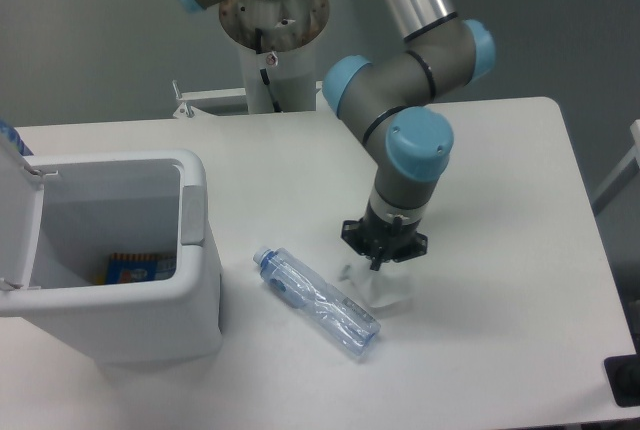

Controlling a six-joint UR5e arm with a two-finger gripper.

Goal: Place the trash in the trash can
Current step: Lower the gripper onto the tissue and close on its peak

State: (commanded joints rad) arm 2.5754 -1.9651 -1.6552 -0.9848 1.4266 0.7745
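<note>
Pincer (380, 262), jaws closed, pinches the plastic bag (383, 290) hanging just beneath it.

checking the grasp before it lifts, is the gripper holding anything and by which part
The gripper looks shut on the small whitish see-through plastic bag, pinching its upper edge; the rest of the bag lies on the white table.
</note>
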